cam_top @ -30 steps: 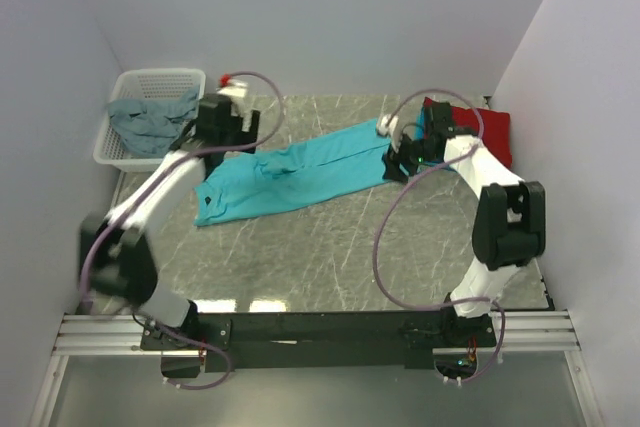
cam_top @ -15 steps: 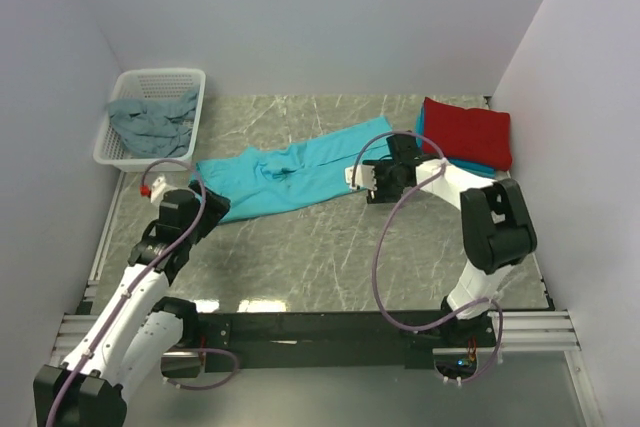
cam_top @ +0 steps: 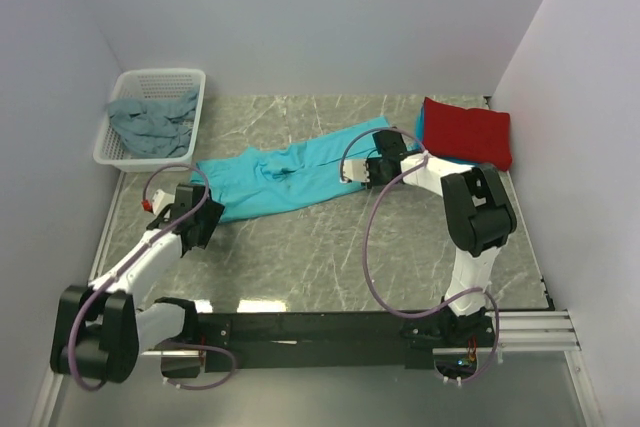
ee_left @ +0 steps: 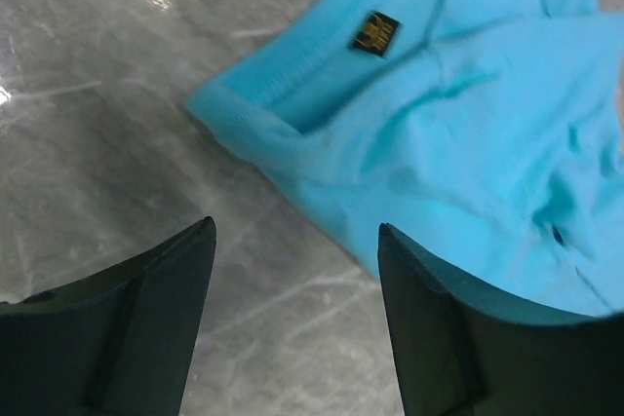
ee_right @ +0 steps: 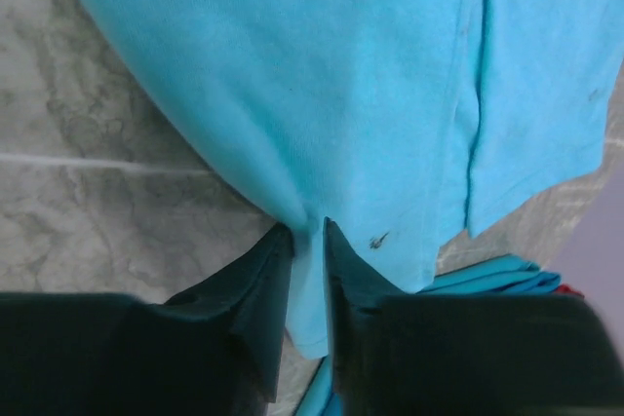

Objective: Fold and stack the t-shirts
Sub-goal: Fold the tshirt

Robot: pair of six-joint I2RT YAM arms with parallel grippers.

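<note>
The soft turquoise t-shirt (cam_top: pixel 285 175) lies as a long, wrinkled strip on the veined grey tabletop (cam_top: pixel 320 247). The left gripper (ee_left: pixel 295 229) has its jaws spread beside the stitched, labelled edge, and the right gripper (ee_right: pixel 307 231) has its jaws pinching a fold of the cloth. Half a second ago the left gripper sat over the edge of the shirt.

The top camera looked down from behind the arms across the whole tabletop (cam_top: pixel 300 247). Both wrist cameras sat close, facing down past the left claw (ee_left: pixel 294 231) and right claw (ee_right: pixel 305 241); all three shared the turquoise t-shirt (cam_top: pixel 290 175).

blue shirt (cam_top: pixel 420 129) mostly hidden, under red shirt (cam_top: pixel 468 132)
</note>
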